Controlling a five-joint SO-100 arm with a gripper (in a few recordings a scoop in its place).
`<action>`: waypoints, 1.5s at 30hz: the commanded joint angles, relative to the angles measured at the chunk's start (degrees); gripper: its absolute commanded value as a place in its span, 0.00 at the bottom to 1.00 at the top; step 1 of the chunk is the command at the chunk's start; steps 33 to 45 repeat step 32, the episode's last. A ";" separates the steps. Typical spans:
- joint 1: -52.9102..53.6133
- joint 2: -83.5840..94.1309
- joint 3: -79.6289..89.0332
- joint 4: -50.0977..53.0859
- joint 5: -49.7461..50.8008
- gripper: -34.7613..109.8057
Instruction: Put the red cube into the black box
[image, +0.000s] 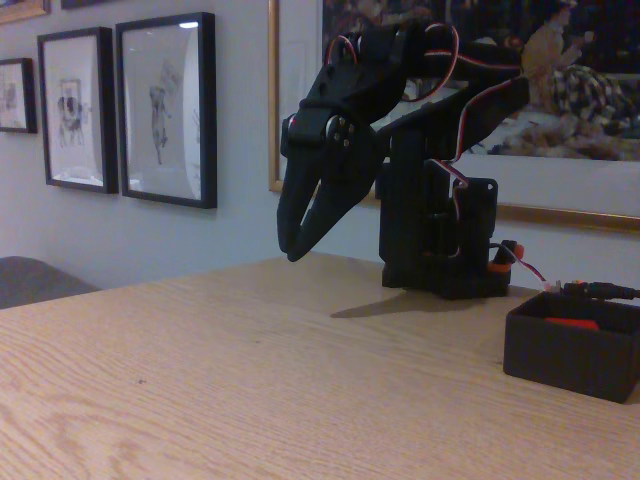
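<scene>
On a pale wooden bench (250, 380) in the fixed view, a black robot arm (420, 110) folds forward from its tall black base (440, 235), its hand (293, 250) pointing down and hanging in the air above the wood, well apart from everything lying on it. The two dark fingers (318, 210) run close together and meet at their tips, so the hand appears clenched, with nothing seen between them (the low light and black-on-black finish leave little detail). A soft shadow of the arm falls on the bench just left of the base.

At the right edge of the picture sits the black box (570, 355), a low, thick-walled tray resting flat on the bench, nearer the camera than the base and well to the right of the hand. The red cube (571, 323) lies inside it, only a strip of its bright top showing above the near wall.

Red, white and black wires (450, 80) loop along the upper arm and down to the base, where a small orange-red fitting (503, 258) sits at the right-hand foot, with more cable trailing off toward the right edge behind the box.

Behind the bench, a pale wall carries black-framed drawings (165, 110) at the left and a large gilt-framed painting (560, 90) at the right. A grey rounded shape (35, 278) shows at the far left, past the bench's edge.
</scene>
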 joint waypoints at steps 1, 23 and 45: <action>0.00 0.53 0.00 0.35 0.44 0.23; 0.79 0.62 0.00 0.35 0.09 0.23; 0.79 0.44 0.00 0.35 0.09 0.23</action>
